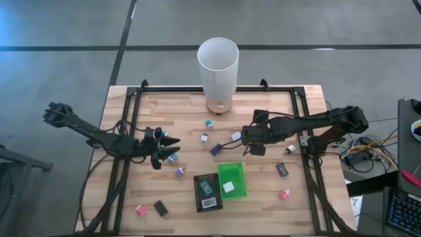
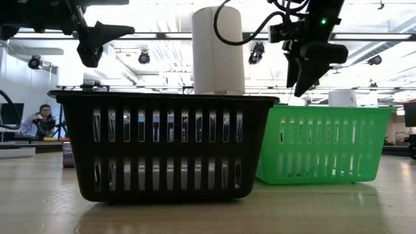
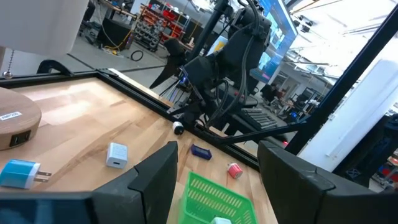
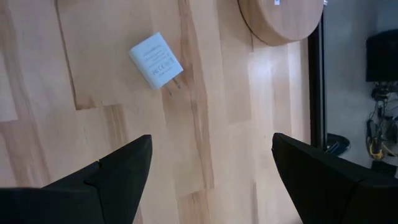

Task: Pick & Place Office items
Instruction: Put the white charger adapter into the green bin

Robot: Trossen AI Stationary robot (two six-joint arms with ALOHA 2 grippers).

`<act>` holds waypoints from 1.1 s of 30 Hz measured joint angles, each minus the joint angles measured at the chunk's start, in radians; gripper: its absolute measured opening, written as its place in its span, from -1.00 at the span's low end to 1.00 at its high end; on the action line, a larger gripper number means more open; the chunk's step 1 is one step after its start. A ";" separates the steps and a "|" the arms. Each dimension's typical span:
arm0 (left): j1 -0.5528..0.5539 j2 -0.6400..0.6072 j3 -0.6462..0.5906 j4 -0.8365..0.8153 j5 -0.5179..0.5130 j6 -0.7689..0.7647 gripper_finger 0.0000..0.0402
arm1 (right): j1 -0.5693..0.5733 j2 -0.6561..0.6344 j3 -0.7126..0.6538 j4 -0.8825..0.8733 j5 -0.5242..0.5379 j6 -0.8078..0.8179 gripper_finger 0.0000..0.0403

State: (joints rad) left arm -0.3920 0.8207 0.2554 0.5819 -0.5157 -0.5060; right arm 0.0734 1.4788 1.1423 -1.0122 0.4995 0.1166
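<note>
Directly ahead of the right gripper (image 4: 211, 142), just past its fingertips: one white charger (image 4: 155, 60), a small squarish block with printed lettering on its face and two metal prongs. Lies flat on the table (image 4: 37, 74), long axis diagonal to the planks, prongs pointing away from the block at that same slant. Fingers spread wide above the wood, released, nothing between them.

Slightly farther from that gripper, toward the left arm: one purple block (image 1: 215, 149), then one small purple-and-white piece (image 1: 204, 137) and one teal piece (image 1: 209, 123). Behind the gripper, alongside its arm: one dark piece with a white end (image 1: 290, 149) and one black clip (image 1: 283, 170); farther still, one pink block (image 1: 284, 194).

Just beside the left gripper (image 1: 170, 148), at its lower fingertip: one blue plug (image 1: 172, 157), prongs lying level with the table. Fingers parted there too, gripping nothing. A little beyond: one purple block (image 1: 179, 172). Well behind, near the table's front edge: one pink block (image 1: 140, 210) and one black block (image 1: 160, 209).

Between the two grippers and nearer the front: two trays side by side, touching, one black tray (image 1: 199, 204) holding one teal piece (image 1: 206, 187), one green tray (image 1: 240, 172) holding one white block (image 1: 228, 187).

Farthest from both tools, at the table's back edge: one tall white cylinder (image 1: 218, 66), upright on a round wooden base (image 1: 218, 106).
</note>
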 joint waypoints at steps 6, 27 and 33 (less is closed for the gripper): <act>0.000 0.000 0.000 0.000 0.000 0.000 0.13 | 0.000 0.007 0.000 0.001 0.000 0.012 0.61; 0.000 0.000 0.000 0.000 -0.007 0.064 0.13 | 0.000 0.007 0.000 0.001 -0.002 0.088 0.61; 0.001 0.000 0.000 0.000 -0.007 0.063 0.13 | 0.000 0.007 0.000 0.000 -0.002 0.092 0.61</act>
State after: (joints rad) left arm -0.3908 0.8207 0.2555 0.5823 -0.5228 -0.4429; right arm 0.0738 1.4860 1.1423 -1.0119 0.4976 0.2085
